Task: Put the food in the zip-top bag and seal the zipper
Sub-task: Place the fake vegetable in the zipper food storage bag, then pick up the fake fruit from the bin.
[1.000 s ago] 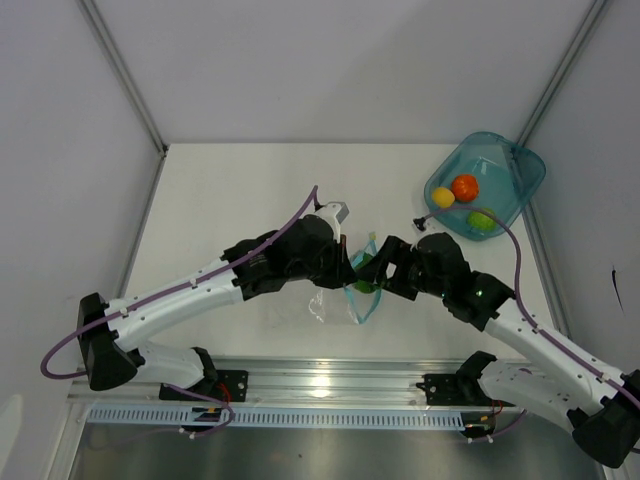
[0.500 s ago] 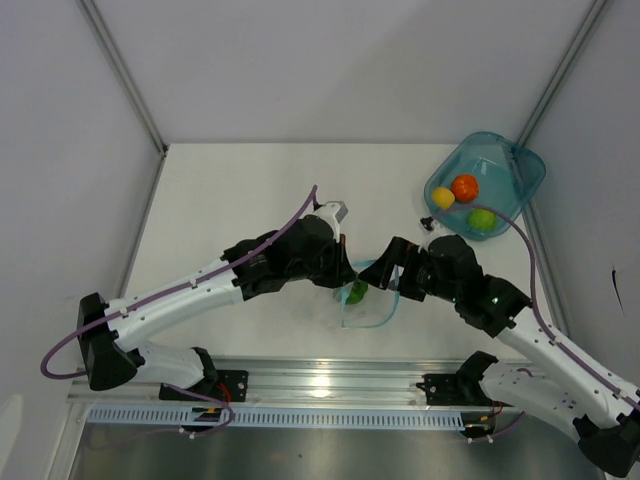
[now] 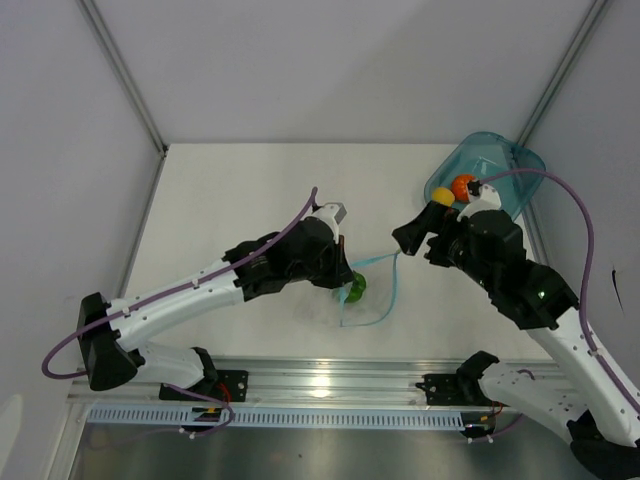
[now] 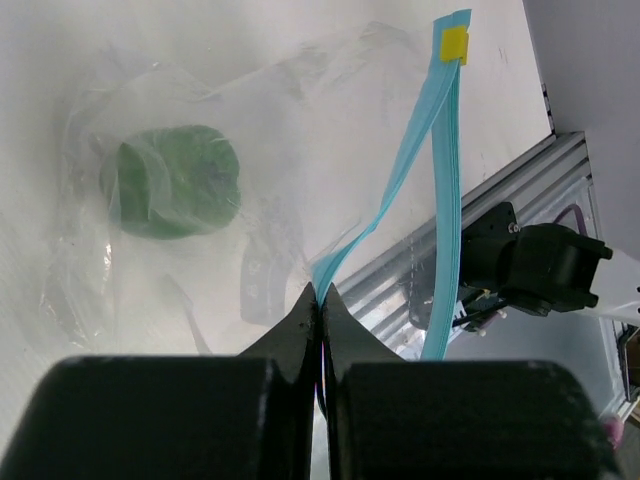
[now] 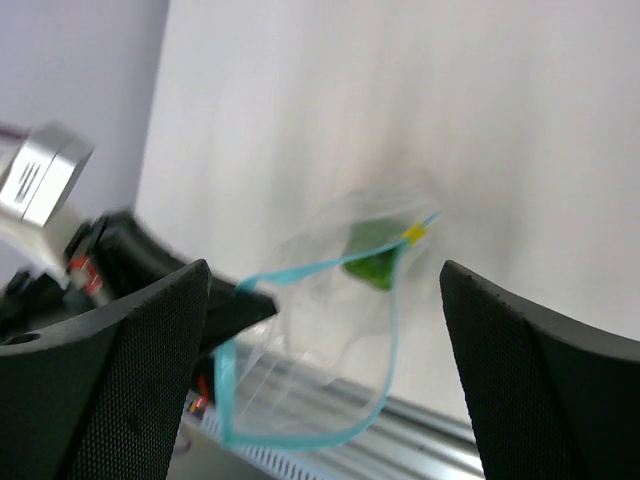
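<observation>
Loading is part-way: a dark green rounded toy vegetable (image 4: pixel 178 180) lies in the clear crinkly zip-top bag (image 3: pixel 368 303) just beyond the left fingers (image 4: pixel 321 318), which are pinched tight on its blue-teal zipper strip (image 4: pixel 440 150). The right fingers (image 3: pixel 408 238), spread wide and seemingly empty, hang beside the translucent teal bowl (image 3: pixel 512 168); next they need the yellow fruit (image 3: pixel 442 197) there.

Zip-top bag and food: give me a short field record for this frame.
left gripper: shut on the zipper
right gripper: open, empty
zip-top bag: mouth open
in bag: dark green food
in bowl: yellow food, orange-red food
light green food: not visible
</observation>
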`<action>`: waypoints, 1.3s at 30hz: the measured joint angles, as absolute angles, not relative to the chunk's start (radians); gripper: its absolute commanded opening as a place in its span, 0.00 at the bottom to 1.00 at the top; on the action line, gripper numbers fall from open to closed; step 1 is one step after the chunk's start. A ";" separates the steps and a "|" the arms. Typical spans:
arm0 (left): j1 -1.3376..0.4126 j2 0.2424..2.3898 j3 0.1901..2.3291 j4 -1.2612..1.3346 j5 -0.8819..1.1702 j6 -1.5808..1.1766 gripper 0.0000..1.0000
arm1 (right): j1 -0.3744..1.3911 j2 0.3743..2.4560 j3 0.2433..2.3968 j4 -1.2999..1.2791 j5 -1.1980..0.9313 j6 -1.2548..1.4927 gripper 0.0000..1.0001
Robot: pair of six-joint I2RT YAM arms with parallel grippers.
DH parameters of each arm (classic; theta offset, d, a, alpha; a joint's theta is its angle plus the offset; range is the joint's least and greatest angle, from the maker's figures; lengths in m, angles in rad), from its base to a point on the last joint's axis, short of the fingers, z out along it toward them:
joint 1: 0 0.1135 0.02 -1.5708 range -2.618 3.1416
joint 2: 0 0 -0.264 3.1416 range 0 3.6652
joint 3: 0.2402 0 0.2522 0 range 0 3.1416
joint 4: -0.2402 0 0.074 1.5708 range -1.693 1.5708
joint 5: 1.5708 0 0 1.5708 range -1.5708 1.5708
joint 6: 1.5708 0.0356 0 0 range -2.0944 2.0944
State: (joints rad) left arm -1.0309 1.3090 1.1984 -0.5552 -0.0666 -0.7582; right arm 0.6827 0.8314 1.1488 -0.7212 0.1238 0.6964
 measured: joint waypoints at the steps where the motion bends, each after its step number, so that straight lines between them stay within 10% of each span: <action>1: -1.030 1.309 1.196 -0.554 -0.067 -0.756 0.01 | 0.657 0.843 1.164 -0.730 0.151 0.675 0.97; 19: -1.029 1.307 1.122 -0.505 -0.045 -0.729 0.01 | -0.075 1.322 1.198 -0.462 0.142 0.465 0.96; 39: -0.989 1.396 1.122 -0.437 -0.014 -0.607 0.01 | -0.158 2.014 1.555 -0.191 0.055 0.349 0.97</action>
